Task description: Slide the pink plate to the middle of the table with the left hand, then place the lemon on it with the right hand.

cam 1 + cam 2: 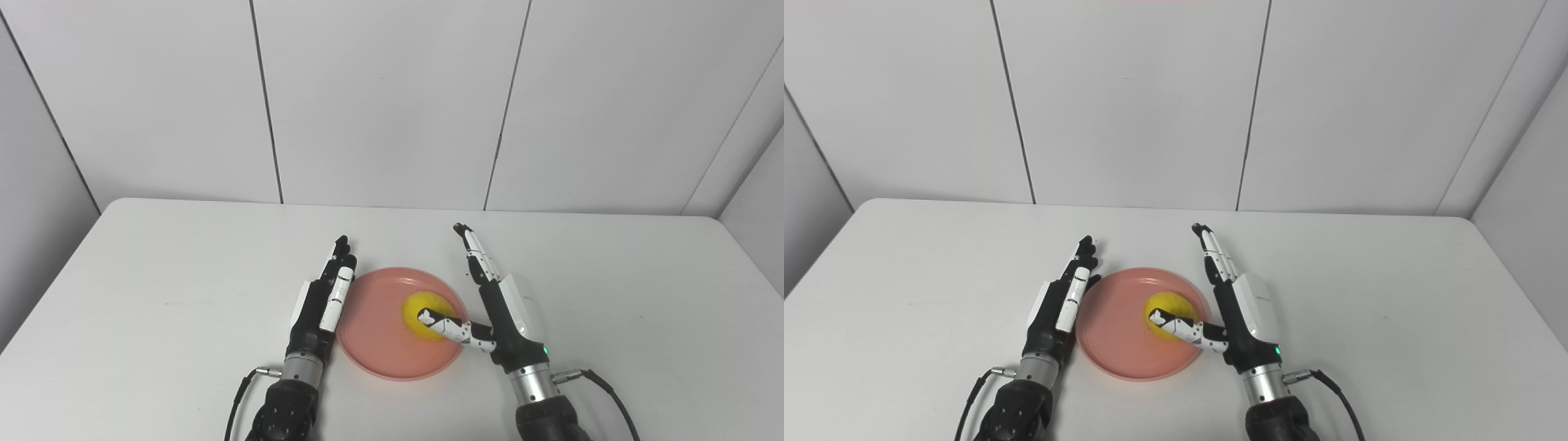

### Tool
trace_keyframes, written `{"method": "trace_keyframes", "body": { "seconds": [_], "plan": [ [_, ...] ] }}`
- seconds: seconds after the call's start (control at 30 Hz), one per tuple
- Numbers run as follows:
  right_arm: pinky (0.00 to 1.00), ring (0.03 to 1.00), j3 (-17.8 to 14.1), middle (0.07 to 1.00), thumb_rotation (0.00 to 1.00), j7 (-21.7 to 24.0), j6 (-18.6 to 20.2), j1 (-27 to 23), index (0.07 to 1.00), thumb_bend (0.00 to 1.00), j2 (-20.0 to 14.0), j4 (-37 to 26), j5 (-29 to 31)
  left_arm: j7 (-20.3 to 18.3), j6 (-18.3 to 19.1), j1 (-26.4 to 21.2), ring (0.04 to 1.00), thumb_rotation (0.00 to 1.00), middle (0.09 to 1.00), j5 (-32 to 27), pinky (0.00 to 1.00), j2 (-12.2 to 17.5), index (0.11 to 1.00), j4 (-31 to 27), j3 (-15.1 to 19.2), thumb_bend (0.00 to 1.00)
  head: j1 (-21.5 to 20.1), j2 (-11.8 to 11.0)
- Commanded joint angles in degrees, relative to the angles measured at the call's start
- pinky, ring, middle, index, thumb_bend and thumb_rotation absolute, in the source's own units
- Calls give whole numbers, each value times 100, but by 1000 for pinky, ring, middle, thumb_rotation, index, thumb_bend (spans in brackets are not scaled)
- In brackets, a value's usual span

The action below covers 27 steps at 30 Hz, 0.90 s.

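Lemon (425, 313) on pink plate (373, 331), right hand (496, 306) open with thumb over it, left hand (321, 303) flat, empty beside rim

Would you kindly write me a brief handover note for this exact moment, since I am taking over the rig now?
Left hand: open, fingers straight, at the pink plate's left rim; contact unclear.
Right hand: open, fingers extended past the plate's right edge, thumb lying over the lemon, not gripping it.
Lemon sits on the plate's right part; the plate lies mid-table, near side.
Done: both steps appear complete.
Left: probably only withdrawing both hands.
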Motion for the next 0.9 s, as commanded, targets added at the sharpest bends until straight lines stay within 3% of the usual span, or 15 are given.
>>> {"method": "trace_keyframes", "body": {
  "seconds": [0.0, 0.1, 0.3, 0.6, 0.87],
  "plan": [
    [919, 979, -115, 995, 850, 0, -263, -42, 990, 651, 122, -106, 367, 110, -166, -133, 1000, 1000, 1000, 36, 1000, 26, 1000, -9, 59, 522, 9, 8],
    [978, 998, -226, 1000, 891, 259, -95, 8, 999, 624, 224, -197, 884, 104, -164, -138, 1000, 1000, 1000, 51, 1000, 43, 1000, 13, 66, 534, 6, -4],
    [987, 1000, -415, 1000, 995, 418, 45, 25, 991, 575, 375, -204, 1246, 124, -113, -124, 1000, 1000, 1000, 29, 1000, 34, 1000, -14, 86, 540, 7, 0],
    [994, 1000, -711, 1000, 996, 816, 170, 21, 1000, 579, 687, -99, 2256, 61, -27, -119, 1000, 1000, 1000, -82, 1000, 51, 1000, -61, 137, 557, -1, -13],
    [1000, 1000, -847, 1000, 943, 1106, 418, -3, 1000, 667, 799, -97, 2758, 243, 149, -70, 1000, 1000, 1000, 160, 1000, 58, 1000, -252, 138, 558, 8, 5]
  ]
}}
